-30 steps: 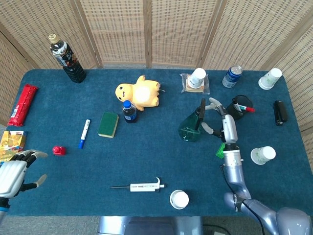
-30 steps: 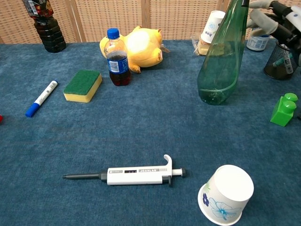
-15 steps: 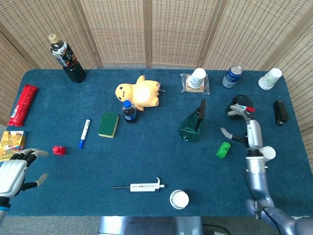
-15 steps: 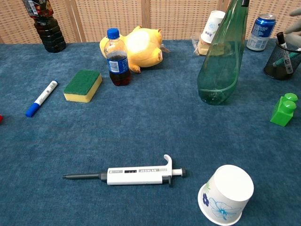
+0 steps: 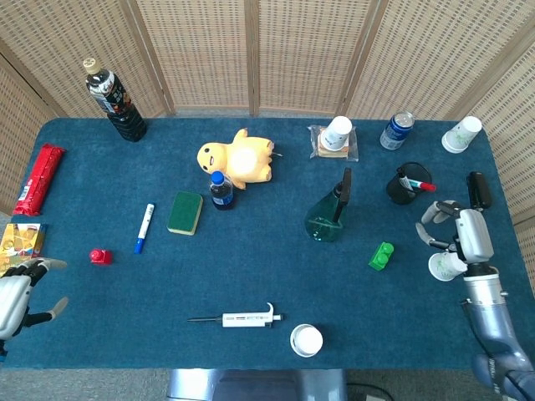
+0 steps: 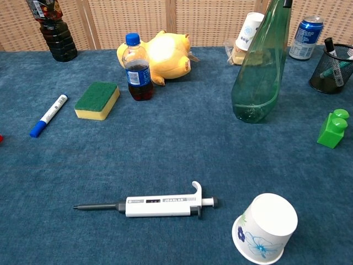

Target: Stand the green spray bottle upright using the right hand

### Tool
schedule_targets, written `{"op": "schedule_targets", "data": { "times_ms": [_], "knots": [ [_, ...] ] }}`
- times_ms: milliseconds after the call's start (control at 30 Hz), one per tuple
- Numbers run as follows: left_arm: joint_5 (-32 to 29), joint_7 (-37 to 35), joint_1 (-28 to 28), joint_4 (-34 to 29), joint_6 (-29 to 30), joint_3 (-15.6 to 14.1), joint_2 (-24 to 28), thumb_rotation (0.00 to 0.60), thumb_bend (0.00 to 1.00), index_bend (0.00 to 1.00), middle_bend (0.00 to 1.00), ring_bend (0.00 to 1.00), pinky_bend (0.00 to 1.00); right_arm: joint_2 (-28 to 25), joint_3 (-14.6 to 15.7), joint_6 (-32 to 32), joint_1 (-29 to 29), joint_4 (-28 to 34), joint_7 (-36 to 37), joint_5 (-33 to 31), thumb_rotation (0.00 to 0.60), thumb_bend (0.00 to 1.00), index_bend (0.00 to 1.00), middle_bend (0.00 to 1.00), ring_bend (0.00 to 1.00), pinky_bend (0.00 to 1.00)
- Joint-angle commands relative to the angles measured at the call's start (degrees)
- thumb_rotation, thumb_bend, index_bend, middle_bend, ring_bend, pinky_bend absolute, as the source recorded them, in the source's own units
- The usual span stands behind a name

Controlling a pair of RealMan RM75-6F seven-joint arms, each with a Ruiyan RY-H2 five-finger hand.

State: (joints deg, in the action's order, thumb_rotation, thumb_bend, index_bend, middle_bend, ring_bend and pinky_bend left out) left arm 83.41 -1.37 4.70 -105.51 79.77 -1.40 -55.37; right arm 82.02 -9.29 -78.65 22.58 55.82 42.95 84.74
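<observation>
Fingers (image 5: 432,224) of the right hand (image 5: 458,234) hang loosely curled and apart near the right edge of the blue surface (image 5: 251,276), holding nothing, above a paper cup (image 5: 441,266) that sits just below the palm. A second ago that hand was at the neck of the green spray bottle (image 5: 328,213); half a second ago it had already let go and drawn off to the right, and now it sits further right again, close to the surface's edge. The bottle has not shifted across those moments: it stands on its base a little right of centre, its dark nozzle at the top, and in the chest view the green spray bottle (image 6: 260,66) rises straight with its base flat on the cloth. By that evidence the standing-up looks done and the retreat reads as the closing move. The bottle is now well apart from the fingers, to their left, with a green block (image 5: 381,255) lying between the two and a black mesh pen cup (image 5: 404,185) up and to the left of the hand. At the far left edge the left hand (image 5: 15,299) hovers with its fingers spread and empty, well clear of everything.
</observation>
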Motion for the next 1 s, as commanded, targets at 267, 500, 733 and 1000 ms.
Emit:
{"op": "schedule_targets", "data": {
  "times_ms": [267, 500, 733, 1000],
  "knots": [
    [-1.4, -0.5, -2.9, 2.2, 1.9, -1.3, -0.2, 0.600, 0.33, 0.32, 0.34, 0.26, 0.24, -13.8, 6.2, 5.3, -2.1, 14.2, -24.2, 2.8, 0.600, 0.34, 0.62, 0.62, 0.49, 0.54],
    [-1.0, -2.3, -4.7, 3.5, 3.1, -2.1, -0.7, 0.600, 0.33, 0.32, 0.34, 0.26, 0.24, -20.7, 6.1, 7.4, -5.3, 27.6, -38.4, -4.5, 0.600, 0.33, 0.61, 0.61, 0.48, 0.53],
    [-0.2, -2.8, -5.6, 4.2, 4.1, -2.3, -0.9, 0.600, 0.33, 0.32, 0.34, 0.26, 0.24, -22.3, 5.2, 3.8, -8.4, 32.8, -42.7, -7.8, 0.600, 0.32, 0.61, 0.61, 0.47, 0.52],
    [0.5, -3.5, -5.7, 5.2, 3.9, -2.1, -1.8, 0.600, 0.33, 0.32, 0.34, 0.26, 0.24, -22.3, 4.9, 2.9, -10.3, 35.0, -43.2, -9.5, 0.600, 0.31, 0.61, 0.60, 0.47, 0.52]
  ]
}}
